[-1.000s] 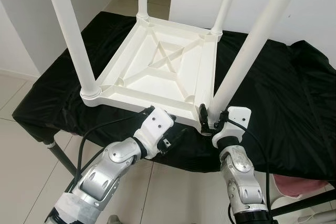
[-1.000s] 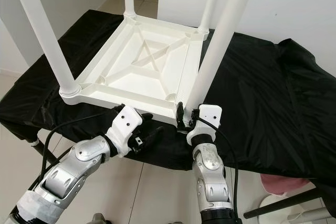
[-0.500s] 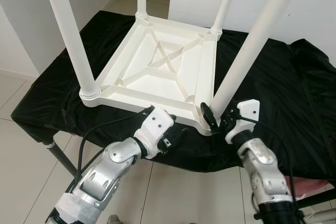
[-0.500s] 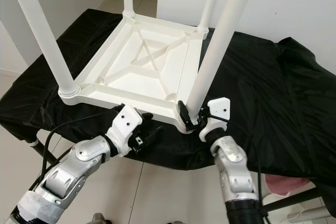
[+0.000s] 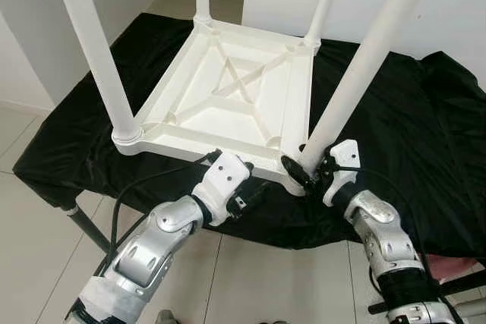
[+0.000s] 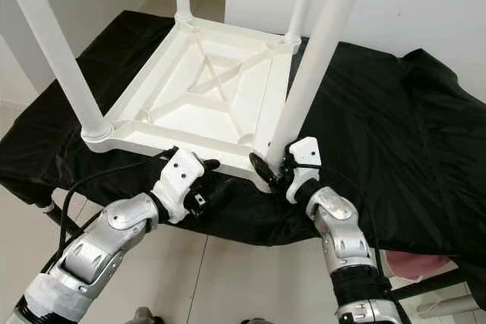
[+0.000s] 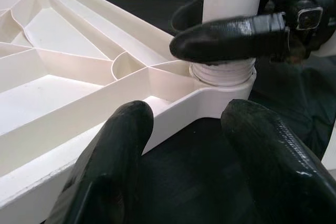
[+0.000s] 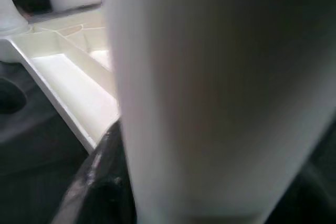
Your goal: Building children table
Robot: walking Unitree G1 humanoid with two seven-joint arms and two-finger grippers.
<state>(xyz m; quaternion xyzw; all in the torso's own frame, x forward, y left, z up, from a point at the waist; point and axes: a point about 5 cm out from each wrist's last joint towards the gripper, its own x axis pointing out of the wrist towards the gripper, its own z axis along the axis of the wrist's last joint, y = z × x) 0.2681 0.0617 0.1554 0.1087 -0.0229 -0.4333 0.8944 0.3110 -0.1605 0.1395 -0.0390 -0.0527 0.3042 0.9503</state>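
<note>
Right wrist view: blurred table leg (image 8: 184, 98) hides tool

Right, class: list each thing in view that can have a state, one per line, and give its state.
Table: upside down on the black cloth, four legs pointing up.
Near right leg: upright in its corner socket, thread showing at the base.
Right gripper: shut on that leg's base.
Left gripper: open, fingers both outside the table's near rim.
</note>
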